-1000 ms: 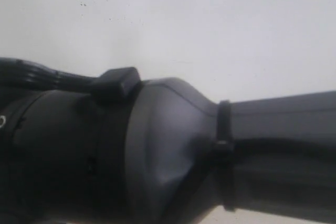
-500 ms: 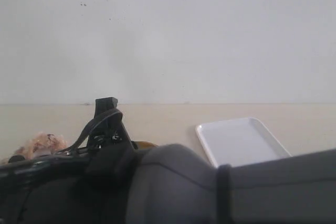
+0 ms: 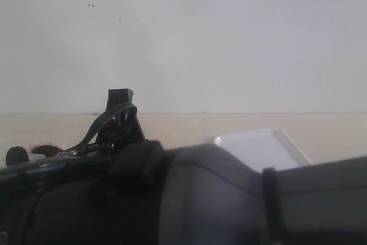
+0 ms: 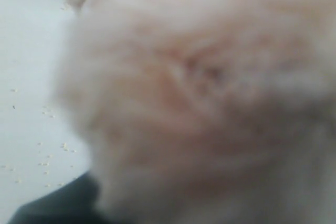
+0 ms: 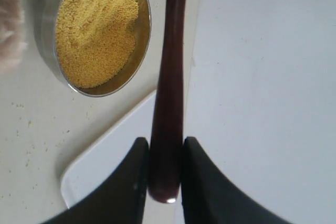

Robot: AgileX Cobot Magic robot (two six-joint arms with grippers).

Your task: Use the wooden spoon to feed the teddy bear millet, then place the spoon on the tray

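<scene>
The wooden spoon [image 5: 167,93] is in the right gripper [image 5: 165,144]. Its two black fingers [image 5: 123,190] are closed on the butt end of the handle, one on each side, and the rounded tip just shows between them. The handle's long axis runs straight out from the wrist, in line with the gripper's reach. The oval end is out of the picture, so I cannot tell whether it carries any grain.

The spoon hangs over the tray [image 5: 257,108] at the edge nearest the bowl. The tray's white floor spreads out on one side of the handle, and one rounded corner shows beside the fingers. On the other side of the handle, just beside the tray, stands the steel bowl [image 5: 48,35] with the millet [image 5: 97,24] heaped in it. A tuft of the teddy bear [image 5: 8,22] shows past the bowl, and stray grains lie on the table [image 5: 31,129].

The tray lies right under and ahead of the spoon, and the right arm is the nearer one. Setting the spoon down would, I judge, need only a lowering with the handle kept flat, then letting the fingers part.

The left wrist view is filled with the teddy bear's blurred fur. The left gripper is not clearly shown, and I cannot tell whether it is apart or together.

In the exterior view a dark arm [image 3: 200,199] lies low across the foreground, and only the far end of the tray shows behind it.
</scene>
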